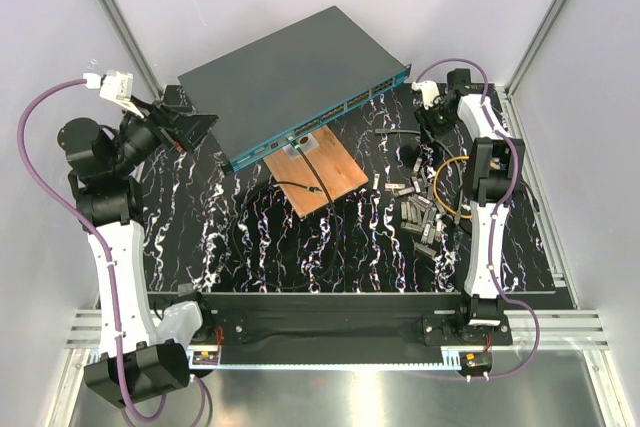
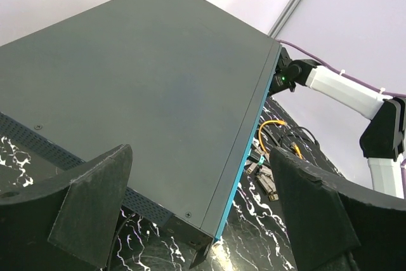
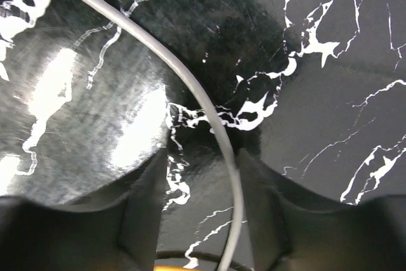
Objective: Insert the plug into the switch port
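The left tool [image 2: 203,217] stands spread at the network switch's [image 1: 290,77] left end, on the worktop's [image 1: 250,247] far side. The right tool [image 3: 203,166], also spread, straddles a grey cable [image 3: 190,87] unpinched; closing off-centre could let it slip, and an unbraced switch may slide during insertion.

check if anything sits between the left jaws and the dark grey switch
Nothing visible does: the large flat dark grey network switch lies straight ahead of the open left jaws, with no object between them.
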`<state>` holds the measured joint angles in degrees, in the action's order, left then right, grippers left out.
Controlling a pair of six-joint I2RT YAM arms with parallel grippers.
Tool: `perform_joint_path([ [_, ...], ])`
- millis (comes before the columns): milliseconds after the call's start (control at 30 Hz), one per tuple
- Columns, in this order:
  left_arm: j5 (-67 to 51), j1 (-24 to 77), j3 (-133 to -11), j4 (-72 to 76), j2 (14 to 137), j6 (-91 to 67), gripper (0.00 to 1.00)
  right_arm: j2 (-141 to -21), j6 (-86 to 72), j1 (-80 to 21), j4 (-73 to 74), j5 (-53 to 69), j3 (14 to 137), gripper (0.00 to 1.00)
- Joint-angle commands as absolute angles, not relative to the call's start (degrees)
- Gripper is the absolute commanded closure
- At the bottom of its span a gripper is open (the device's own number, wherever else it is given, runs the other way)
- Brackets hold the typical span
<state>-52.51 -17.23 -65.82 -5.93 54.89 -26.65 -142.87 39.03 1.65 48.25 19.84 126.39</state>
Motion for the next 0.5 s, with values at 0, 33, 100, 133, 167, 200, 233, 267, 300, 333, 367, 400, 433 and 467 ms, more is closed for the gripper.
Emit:
perform_joint_path([
  [0, -52.38, -17.05, -67.06, -3.43, 54.84, -27.33, 0.05, -144.75, 41.74, 1.84, 47.72, 17.84, 128.05, 0.49],
  [33, -52.38, -17.05, -67.15, -3.51, 54.84, -27.25, 0.05, -145.02, 41.92, 2.02, 47.81, 17.67, 128.23, 0.56],
  [100, -52.21, -17.14, -67.41, -3.78, 54.93, -27.25, 0.05, -145.54, 42.36, 2.20, 48.25, 18.10, 129.11, 0.62],
  [133, -52.21, -17.05, -67.50, -3.95, 55.02, -27.07, 0.05, -145.55, 42.36, 2.37, 48.25, 18.02, 129.20, 0.66],
  [167, -52.12, -17.14, -67.50, -3.96, 54.85, -26.98, 0.05, -145.63, 42.62, 2.63, 48.08, 17.93, 129.20, 0.75],
  [200, -51.95, -17.05, -67.50, -3.96, 54.93, -26.98, 0.05, -145.55, 43.24, 2.90, 47.82, 17.67, 129.11, 0.82],
  [233, -52.03, -17.05, -67.50, -3.87, 54.93, -26.98, 0.05, -145.46, 43.24, 2.99, 46.94, 17.06, 129.02, 0.90],
  [267, -51.86, -17.14, -67.59, -3.87, 54.93, -26.81, 0.05, -145.37, 43.16, 3.60, 46.59, 16.96, 129.11, 1.00],
  [300, -51.94, -17.14, -67.59, -3.95, 55.02, -26.81, 0.05, -144.50, 42.81, 3.86, 46.06, 16.70, 129.20, 1.00],
  [333, -51.77, -17.05, -67.67, -4.04, 54.93, -26.63, 0.05, -143.88, 42.45, 4.22, 45.27, 16.53, 129.03, 1.00],
  [367, -51.51, -17.05, -67.76, -4.04, 55.02, -26.37, 0.05, -143.01, 42.28, 4.57, 43.35, 16.61, 128.24, 1.00],
  [400, -51.24, -17.05, -67.85, -4.04, 54.85, -26.28, 0.05, -140.65, 41.75, 5.09, 41.68, 16.26, 127.36, 1.00],
  [433, -50.81, -17.05, -67.85, -3.96, 54.84, -26.28, 0.05, -139.15, 41.40, 5.36, 37.57, 15.91, 126.14, 1.00],
  [467, -50.54, -17.14, -67.94, -3.61, 54.84, -26.45, 0.05, -135.91, 40.18, 5.80, 35.01, 15.56, 123.51, 1.00],
])
